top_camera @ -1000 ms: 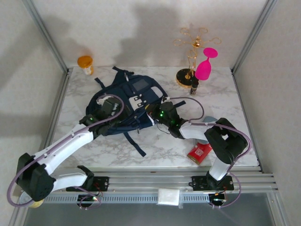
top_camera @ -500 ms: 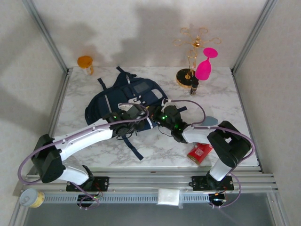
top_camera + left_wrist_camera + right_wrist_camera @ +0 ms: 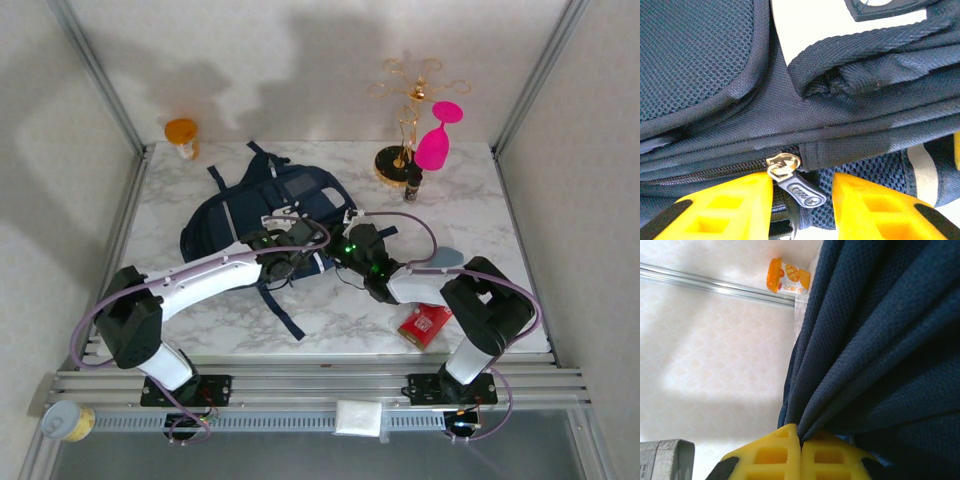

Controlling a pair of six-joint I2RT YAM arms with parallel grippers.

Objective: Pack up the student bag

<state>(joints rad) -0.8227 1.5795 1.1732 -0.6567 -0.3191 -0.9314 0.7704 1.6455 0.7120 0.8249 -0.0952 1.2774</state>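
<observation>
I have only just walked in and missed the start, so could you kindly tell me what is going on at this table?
Both arms are working on the student bag, which lies on the marble table. The right pincer is shut on a bunched fold of the bag's navy fabric. The left pincer stands open with the zipper pull between its tips, not yet clamped on it. A red packet lies on the table outside the bag, near the right arm.
</observation>
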